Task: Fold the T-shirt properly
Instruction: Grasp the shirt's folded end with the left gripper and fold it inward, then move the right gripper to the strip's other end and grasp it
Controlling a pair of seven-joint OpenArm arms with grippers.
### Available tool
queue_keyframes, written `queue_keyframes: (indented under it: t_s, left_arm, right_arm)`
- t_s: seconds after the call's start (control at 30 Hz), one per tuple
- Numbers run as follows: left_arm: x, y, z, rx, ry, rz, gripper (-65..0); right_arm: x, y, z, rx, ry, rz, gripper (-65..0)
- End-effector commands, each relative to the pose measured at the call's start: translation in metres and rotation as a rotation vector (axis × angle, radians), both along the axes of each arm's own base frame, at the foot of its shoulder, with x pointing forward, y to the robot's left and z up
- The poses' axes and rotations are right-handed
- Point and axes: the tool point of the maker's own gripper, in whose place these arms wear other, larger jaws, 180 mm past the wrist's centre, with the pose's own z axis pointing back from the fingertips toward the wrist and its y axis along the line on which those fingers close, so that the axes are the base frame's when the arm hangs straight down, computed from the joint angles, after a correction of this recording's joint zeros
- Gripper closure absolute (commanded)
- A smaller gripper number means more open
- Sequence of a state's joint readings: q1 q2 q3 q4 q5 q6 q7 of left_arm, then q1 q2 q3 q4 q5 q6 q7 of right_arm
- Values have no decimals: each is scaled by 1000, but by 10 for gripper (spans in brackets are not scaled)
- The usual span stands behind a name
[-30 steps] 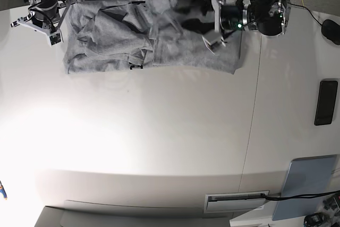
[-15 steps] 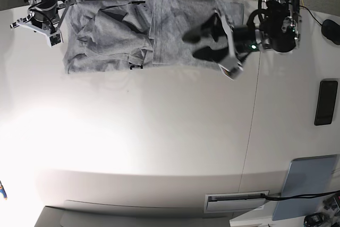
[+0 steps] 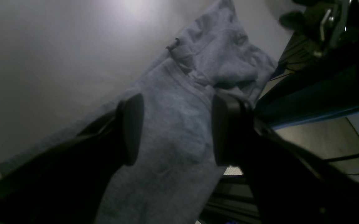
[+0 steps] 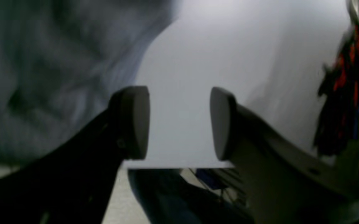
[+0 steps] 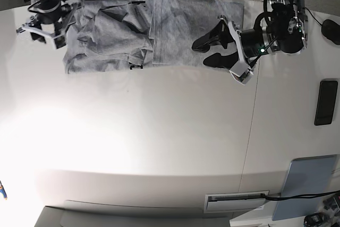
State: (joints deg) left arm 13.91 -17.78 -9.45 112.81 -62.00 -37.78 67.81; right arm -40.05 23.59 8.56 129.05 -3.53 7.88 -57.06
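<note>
Both grippers free, shirt half-folded at the far edge

Two open grippers flank the shirt [image 5: 151,33], which lies along the far edge of the table [image 5: 159,131] as a rough band. Its half nearer the left arm is smooth and flat; its half nearer the right arm is bunched in loose ridges, with a bit of black lettering peeking out at the near hem.

Left gripper [image 5: 208,51] hangs over the shirt's near corner, jaws apart and holding nothing; the wrist view shows cloth lying flat between the two pads [image 3: 132,129]. Right gripper [image 5: 41,27] sits at the opposite end, jaws apart over bare table just beside the cloth, also empty.

My reading is that the step in hand is taking a fresh grip for the next fold. To do it well, each gripper should come down on a true corner or hem, pinching every layer there and not just the top one. The bunched side probably needs smoothing first, or the fold will trap the ridges. Both ends should lift together, low, so the flat half does not drag
</note>
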Motion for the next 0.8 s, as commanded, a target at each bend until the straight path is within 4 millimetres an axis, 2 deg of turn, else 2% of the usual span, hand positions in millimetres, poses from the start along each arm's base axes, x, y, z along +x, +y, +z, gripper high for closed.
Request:
queue_keyframes:
  t_s: [0.0, 0.23, 0.4, 0.53, 0.63, 0.77]
  left_arm:
    - [4, -2, 13, -36, -39, 2, -354]
    - [4, -2, 12, -35, -37, 2, -354]
    - [4, -2, 13, -35, -38, 2, -354]
    - [4, -2, 12, -35, -37, 2, -354]
    - [4, -1, 12, -30, -37, 2, -354]
    - [5, 0, 8, -8, -37, 6, -354]
  right_arm:
    - [7, -5, 7, 15, -35, -19, -310]
    - [8, -10, -25, 413, 23, -160, -310]
    - [12, -22, -33, 542, 22, -222, -321]
    - [9, -19, -53, 661, 66, -255, -387]
    - [10, -17, -69, 743, 97, -283, -389]
    - [18, -4, -70, 849, 87, -244, -389]
